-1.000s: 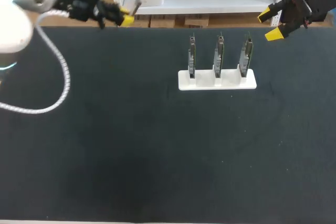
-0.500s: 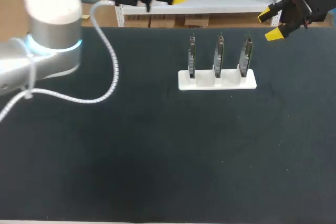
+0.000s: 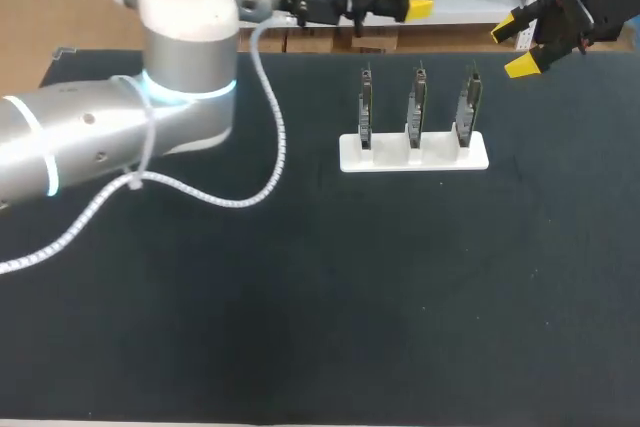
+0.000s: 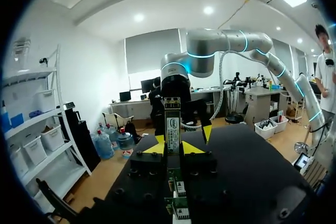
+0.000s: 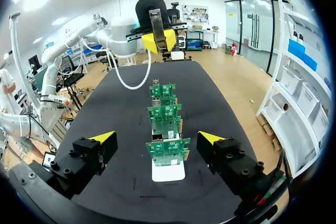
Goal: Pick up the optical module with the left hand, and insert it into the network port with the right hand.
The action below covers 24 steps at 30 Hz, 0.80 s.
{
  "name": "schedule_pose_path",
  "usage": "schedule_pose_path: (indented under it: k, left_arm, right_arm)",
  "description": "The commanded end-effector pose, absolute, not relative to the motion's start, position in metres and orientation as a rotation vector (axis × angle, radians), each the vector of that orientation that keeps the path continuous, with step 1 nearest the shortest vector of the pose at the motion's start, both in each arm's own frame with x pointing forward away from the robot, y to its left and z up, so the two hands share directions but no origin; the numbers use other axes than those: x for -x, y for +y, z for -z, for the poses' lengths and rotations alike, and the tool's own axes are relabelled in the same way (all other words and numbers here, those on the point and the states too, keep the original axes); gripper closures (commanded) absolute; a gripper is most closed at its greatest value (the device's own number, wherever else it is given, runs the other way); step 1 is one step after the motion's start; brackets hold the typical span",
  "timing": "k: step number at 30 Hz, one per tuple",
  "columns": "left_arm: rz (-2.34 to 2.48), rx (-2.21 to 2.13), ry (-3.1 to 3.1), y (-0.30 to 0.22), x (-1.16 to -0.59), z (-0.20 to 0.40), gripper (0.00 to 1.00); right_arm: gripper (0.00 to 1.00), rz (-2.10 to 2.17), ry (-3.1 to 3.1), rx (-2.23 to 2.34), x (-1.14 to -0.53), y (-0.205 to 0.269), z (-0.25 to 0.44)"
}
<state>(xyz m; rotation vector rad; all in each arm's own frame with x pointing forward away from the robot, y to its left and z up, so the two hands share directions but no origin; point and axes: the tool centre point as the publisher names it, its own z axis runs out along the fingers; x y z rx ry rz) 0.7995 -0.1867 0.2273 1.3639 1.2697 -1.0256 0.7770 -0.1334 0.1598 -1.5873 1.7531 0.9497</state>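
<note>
1. Yellow fingertips point(image 4: 191, 148) of the left gripper point(image 4: 173, 148) press on the optical module point(image 4: 171, 121) from both sides. The module is a slim metal bar with a white label, and most of its length stands out past the tips.
2. In the head view, the gripper lies level in the air over the table's far edge. The module stands upright at its tips and touches nothing else.
3. Behind the gripper, the left arm point(image 3: 120, 137) is silver with a glowing blue ring and comes in from the table's left edge. A white coiled cable point(image 3: 250, 192) hangs from it in a loop over the table.
4. The right gripper point(image 3: 515, 49) has its fingers point(image 5: 210, 137) spread wide and holds nothing. It hovers at the table's far right corner, well apart from the left gripper.
5. In the right wrist view, three green circuit boards point(image 5: 168, 150) lie ahead of that gripper and below it. They stand on edge, one behind another, slotted into a white holder point(image 5: 168, 172). The left gripper and the module show beyond the farthest board.
6. The holder rests on the black table point(image 3: 300, 327) near the far edge, right of the middle. The boards are parallel and apart from one another. The module is above and behind them, nearest the middle board, and is not in contact with any board.
</note>
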Motion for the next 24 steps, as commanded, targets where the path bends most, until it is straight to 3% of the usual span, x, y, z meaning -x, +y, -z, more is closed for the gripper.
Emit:
schedule_pose_path:
  k: [1, 24]
  left_arm:
    - [1.022, -1.316, 1.253, -0.205, -0.799, -0.219, 1.0]
    - [1.12, -1.259, 1.234, -0.241, -0.804, -0.196, 1.0]
  right_arm:
    - [0.0, -0.945, 1.753, 1.586, -0.775, -0.133, -0.16]
    - [0.0, -0.945, 1.753, 1.586, -0.775, -0.133, -0.16]
